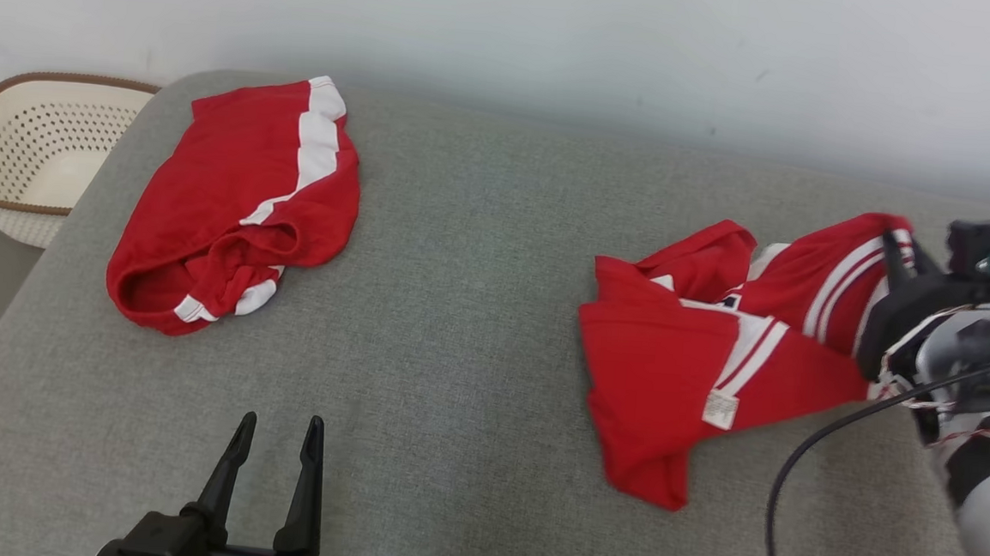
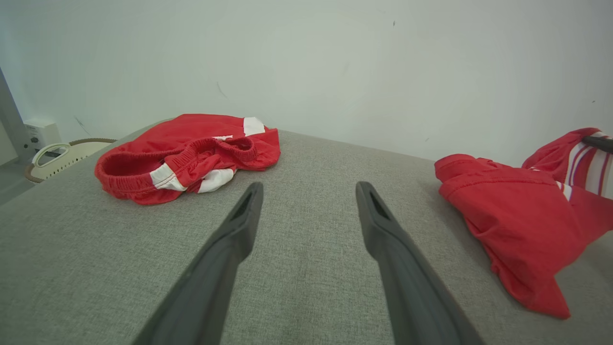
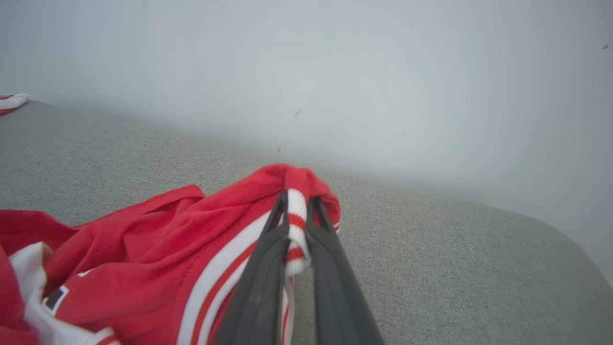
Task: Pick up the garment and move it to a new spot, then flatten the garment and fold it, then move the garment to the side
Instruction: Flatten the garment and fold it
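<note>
The right tool [image 3: 298, 198] pinched a striped cuff of the shirt [image 1: 679, 367] at three o'clock; the left tool [image 1: 277, 437] stood spread.

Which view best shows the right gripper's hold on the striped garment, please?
The right wrist view: the right gripper pinches the garment by its striped band, close up. The head view shows this small, from the side; the left wrist view catches one fingertip at its edge.

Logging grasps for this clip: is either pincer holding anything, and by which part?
The right pincer is shut on the red jersey, pinching its white-and-red striped trim. The left pincer is open, holding nothing.
</note>
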Motion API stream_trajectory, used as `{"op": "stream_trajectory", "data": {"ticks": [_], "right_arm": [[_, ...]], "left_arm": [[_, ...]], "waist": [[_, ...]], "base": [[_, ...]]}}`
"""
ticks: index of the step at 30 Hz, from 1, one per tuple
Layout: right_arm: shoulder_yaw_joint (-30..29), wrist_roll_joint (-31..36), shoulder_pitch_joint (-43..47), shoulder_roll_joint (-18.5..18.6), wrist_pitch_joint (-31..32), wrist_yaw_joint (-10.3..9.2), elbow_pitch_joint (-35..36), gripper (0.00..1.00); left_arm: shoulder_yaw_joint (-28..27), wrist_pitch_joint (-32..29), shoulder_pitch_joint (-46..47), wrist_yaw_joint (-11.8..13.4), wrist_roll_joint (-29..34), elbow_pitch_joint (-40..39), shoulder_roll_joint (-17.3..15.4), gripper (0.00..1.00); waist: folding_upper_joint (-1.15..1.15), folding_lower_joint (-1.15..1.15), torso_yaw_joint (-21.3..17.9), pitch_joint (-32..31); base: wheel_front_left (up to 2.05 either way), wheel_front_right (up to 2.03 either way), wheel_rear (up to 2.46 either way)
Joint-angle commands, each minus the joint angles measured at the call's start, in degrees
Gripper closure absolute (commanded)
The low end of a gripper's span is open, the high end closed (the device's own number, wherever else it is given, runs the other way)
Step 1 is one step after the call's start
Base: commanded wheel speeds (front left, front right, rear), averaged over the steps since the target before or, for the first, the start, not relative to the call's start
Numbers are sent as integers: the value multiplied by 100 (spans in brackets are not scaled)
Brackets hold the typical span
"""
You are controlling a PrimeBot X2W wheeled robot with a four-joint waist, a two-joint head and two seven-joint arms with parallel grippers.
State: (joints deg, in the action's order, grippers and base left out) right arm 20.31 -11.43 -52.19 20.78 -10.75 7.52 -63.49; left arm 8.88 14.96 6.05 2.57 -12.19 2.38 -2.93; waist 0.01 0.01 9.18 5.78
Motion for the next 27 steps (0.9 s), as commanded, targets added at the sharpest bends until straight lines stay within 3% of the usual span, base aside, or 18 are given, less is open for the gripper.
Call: {"op": "stream_trajectory", "data": {"ticks": [1,6,7,8,21,27], "right_arm": [[53,-61,-132,170,8,-5,-49,100],[152,-189,-241,318,45,-5,-230,100],[163,-209,-233,334,57,-5,-279,40],[184,-238,-205,325,77,-5,-327,0],[62,-455,113,214,-370,-5,-289,0],[-326,-527,623,146,-452,-5,707,0]], "left_arm": [[11,27,72,17,-61,13,3,0],[-14,27,75,45,-66,24,4,0],[-20,27,71,45,-69,28,5,0],[-30,27,65,46,-74,31,5,0],[-143,27,-132,46,14,23,3,0],[-165,27,-188,36,31,-17,4,0]], "waist": [[-1,-1,73,48],[-1,-1,144,81],[-1,-1,148,84],[-1,-1,146,84],[-1,-1,-198,-182],[-1,-1,-405,-238]], "base": [[0,0,0],[0,0,0],[0,0,0],[0,0,0],[0,0,0],[0,0,0]]}}
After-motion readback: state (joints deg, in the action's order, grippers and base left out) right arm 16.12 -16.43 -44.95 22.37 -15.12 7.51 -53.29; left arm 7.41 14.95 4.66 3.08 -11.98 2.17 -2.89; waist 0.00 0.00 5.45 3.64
